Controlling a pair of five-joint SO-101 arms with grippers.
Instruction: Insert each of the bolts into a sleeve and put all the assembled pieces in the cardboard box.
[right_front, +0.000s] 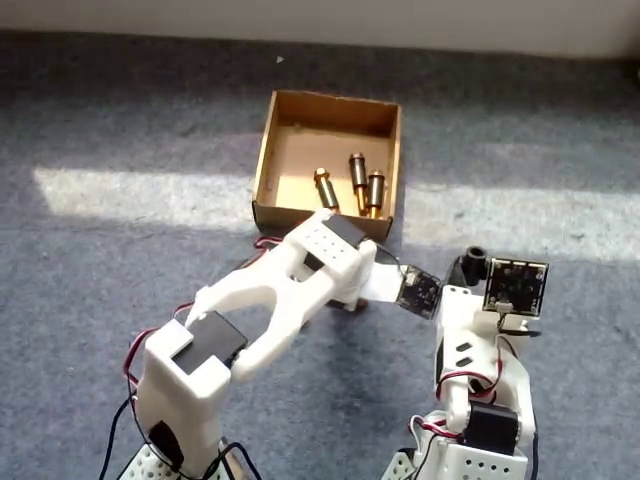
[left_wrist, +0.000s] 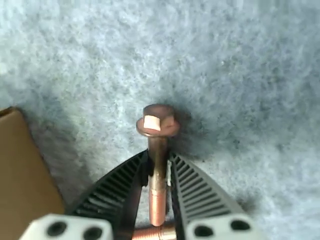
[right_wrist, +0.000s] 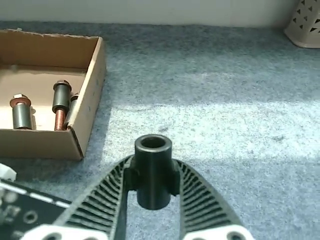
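Note:
My left gripper (left_wrist: 159, 159) is shut on the shaft of a copper bolt (left_wrist: 158, 123), whose hex head points away from the fingers, just above the carpet. In the high view this gripper (right_front: 350, 297) sits just in front of the cardboard box (right_front: 262, 172). My right gripper (right_wrist: 153, 167) is shut on a black sleeve (right_wrist: 153, 150), held upright with its bore open at the top. The sleeve (right_front: 474, 260) stands to the right of the left arm. Three assembled pieces (right_front: 357, 170) lie in the box; they are also in the right wrist view (right_wrist: 61, 102).
Grey carpet covers the floor, with a sunlit band running past the box. The left arm's camera board (right_front: 418, 290) sticks out between the two grippers. A box corner (left_wrist: 20, 175) lies close beside the left gripper. A pale perforated container (right_wrist: 305, 22) stands far off.

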